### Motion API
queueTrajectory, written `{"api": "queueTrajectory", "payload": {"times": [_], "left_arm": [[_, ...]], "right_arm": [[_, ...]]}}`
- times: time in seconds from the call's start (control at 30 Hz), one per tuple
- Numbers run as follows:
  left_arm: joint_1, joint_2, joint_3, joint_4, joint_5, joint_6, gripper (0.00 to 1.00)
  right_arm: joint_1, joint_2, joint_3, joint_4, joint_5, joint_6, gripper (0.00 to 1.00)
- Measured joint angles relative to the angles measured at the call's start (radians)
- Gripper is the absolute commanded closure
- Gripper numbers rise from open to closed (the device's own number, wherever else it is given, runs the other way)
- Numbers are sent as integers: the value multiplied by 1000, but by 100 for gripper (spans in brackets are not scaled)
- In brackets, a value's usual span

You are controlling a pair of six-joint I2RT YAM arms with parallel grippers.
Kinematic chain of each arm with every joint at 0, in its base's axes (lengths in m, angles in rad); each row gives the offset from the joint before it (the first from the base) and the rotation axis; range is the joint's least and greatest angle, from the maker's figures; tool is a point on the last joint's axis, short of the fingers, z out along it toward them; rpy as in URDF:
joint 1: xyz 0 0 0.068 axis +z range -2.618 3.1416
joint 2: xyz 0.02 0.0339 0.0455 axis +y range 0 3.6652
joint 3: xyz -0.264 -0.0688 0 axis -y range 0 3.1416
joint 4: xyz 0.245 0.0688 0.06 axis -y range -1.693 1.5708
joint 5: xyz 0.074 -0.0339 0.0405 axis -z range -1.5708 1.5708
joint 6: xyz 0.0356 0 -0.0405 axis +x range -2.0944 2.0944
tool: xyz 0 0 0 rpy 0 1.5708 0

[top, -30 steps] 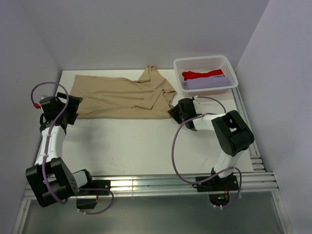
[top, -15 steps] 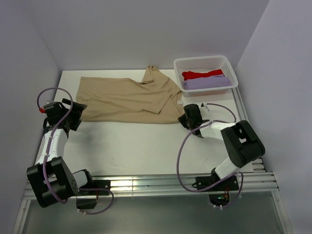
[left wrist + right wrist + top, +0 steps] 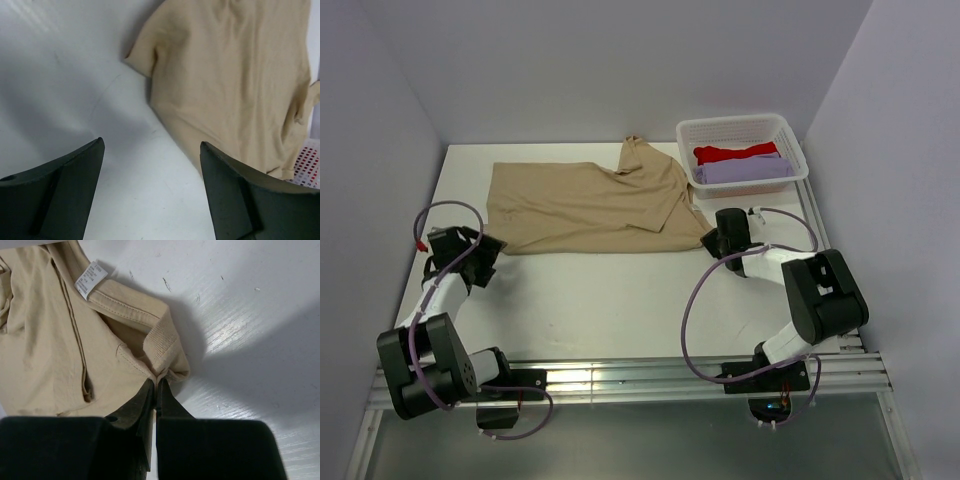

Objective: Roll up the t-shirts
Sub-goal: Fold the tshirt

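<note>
Tan cloth filled part of what I saw on my screens. The tan t-shirt (image 3: pixel 590 205) lay spread out flat on the white table (image 3: pixel 600 300), just to the left of the white basket (image 3: pixel 740 128). Its neck end was the end closest to the basket. One sleeve poked up toward the back wall, beside the basket's left corner. Inside the basket were two more shirts, a red t-shirt (image 3: pixel 735 153) at the back and a lavender t-shirt (image 3: pixel 745 171) in front of it. Both were bundled up small.

The right gripper (image 3: pixel 712 240) sat low on the table just in front of the basket, at the near corner of the tan t-shirt. In the right wrist view I saw its two dark fingers (image 3: pixel 132 407) pressed together. A fold of the cloth by the ribbed neck band was pinched between the tips. A small white label (image 3: pixel 90 273) showed on the cloth a little past the pinch.

The left gripper (image 3: pixel 488 250) was far from the basket, all the way over at the other end of the tan t-shirt. Its fingers stood wide apart with nothing between them. In the left wrist view only bare table showed in the gap. The corner of the cloth lay close ahead, not touching.
</note>
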Motion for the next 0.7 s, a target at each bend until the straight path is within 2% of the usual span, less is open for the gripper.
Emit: {"api": "queueTrajectory", "payload": {"times": [0.03,0.1,0.13,0.2,0.23,0.3,0.33,0.37,0.7], "left_arm": [[0,3,-14,10,-3,-4,24],[0,20,-39,37,-10,-16,28],[0,29,-47,50,-15,-21,37],[0,54,-56,81,-31,-33,39],[0,64,-61,99,-37,-40,46],[0,77,-71,129,-57,-55,52],[0,81,-76,144,-66,-60,63],[0,83,-78,154,-78,-69,68],[0,204,-40,223,-139,-94,60]], "right_arm": [[-2,0,0,0,-5,-6,100],[-6,2,0,1,-14,-14,100],[-8,2,0,2,-17,-17,100],[-10,3,0,2,-24,-23,100],[-11,4,0,3,-26,-26,100],[-13,6,0,3,-31,-32,100],[-13,7,0,3,-34,-35,100],[-13,8,0,3,-35,-37,100],[-18,16,0,15,-53,-49,100]]}}
